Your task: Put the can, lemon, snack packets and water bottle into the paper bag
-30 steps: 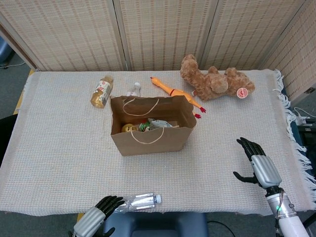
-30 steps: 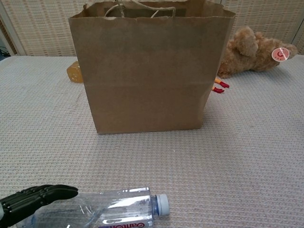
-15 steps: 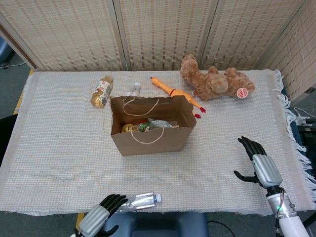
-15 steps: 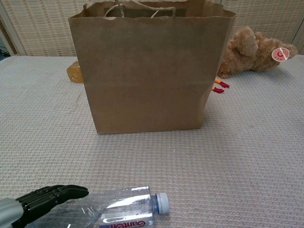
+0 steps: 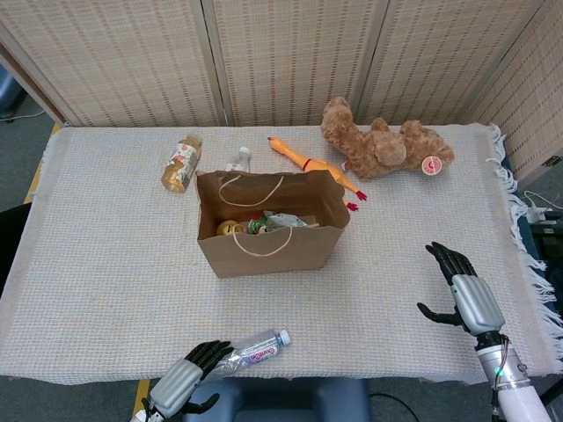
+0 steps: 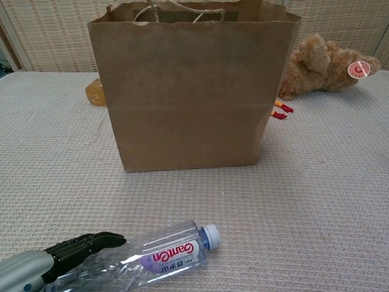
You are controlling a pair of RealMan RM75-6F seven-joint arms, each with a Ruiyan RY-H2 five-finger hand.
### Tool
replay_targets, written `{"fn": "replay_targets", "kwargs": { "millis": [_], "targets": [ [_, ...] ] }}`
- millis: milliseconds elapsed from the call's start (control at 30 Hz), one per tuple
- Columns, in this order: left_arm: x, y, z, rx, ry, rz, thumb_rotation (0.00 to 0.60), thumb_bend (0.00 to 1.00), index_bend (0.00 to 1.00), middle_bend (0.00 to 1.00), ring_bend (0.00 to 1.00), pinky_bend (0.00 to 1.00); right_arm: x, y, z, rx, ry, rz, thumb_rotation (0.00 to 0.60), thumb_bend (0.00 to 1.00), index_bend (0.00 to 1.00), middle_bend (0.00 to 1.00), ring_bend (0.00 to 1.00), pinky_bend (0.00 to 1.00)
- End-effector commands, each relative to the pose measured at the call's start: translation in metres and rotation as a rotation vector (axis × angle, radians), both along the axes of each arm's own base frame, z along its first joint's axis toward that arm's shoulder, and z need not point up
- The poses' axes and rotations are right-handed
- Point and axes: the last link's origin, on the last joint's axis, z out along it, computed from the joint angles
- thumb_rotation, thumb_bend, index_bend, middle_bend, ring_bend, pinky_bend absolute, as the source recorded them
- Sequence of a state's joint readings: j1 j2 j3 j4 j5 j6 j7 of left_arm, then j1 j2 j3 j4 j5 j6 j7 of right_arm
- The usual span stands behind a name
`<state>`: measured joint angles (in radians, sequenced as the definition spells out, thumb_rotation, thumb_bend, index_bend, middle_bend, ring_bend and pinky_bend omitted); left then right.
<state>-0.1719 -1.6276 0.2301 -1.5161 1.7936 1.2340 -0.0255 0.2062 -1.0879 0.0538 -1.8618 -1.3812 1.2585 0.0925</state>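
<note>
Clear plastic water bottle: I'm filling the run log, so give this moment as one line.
clear plastic water bottle: lying at table's near edge, cap toward brown paper bag | left hand: fingers on it | right hand: open, apart

Bright, even indoor light; soft shadows, both views sharp.

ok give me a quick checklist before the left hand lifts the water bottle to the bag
1. Left hand has a firm hold on the water bottle: not yet; its fingers lie over the bottle's base end, but the hand is still open.
2. Bottle cap on: ok, the white cap shows at the neck.
3. Paper bag upright with its mouth open: ok.
4. Room in the bag: ok; items sit at the bottom, with space above.
5. Path from bottle to bag free of objects: ok, only bare cloth between them.
6. Right hand out of the way: ok, open and well off to the right.
</note>
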Motion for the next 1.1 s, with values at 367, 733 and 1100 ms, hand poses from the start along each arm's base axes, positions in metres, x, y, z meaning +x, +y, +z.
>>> {"fn": "replay_targets", "kwargs": {
  "millis": [367, 733, 1100],
  "targets": [
    [-0.002, 0.011, -0.006, 0.063, -0.016, 0.091, 0.600, 0.48, 0.28, 0.31, 0.25, 0.40, 0.002, 0.001, 0.002, -0.019, -0.030, 0.010, 0.600, 0.15, 0.07, 0.00, 0.00, 0.00],
    [-0.001, 0.019, 0.001, 0.120, -0.011, 0.109, 0.600, 0.58, 0.54, 0.61, 0.55, 0.66, 0.002, 0.001, 0.002, -0.020, -0.038, 0.013, 0.600, 0.15, 0.08, 0.00, 0.00, 0.00],
    [-0.005, 0.069, 0.052, 0.292, -0.068, 0.227, 0.600, 0.58, 0.55, 0.62, 0.56, 0.67, 0.001, 0.002, 0.003, -0.024, -0.049, 0.018, 0.600, 0.15, 0.08, 0.00, 0.00, 0.00]
  ]
}}
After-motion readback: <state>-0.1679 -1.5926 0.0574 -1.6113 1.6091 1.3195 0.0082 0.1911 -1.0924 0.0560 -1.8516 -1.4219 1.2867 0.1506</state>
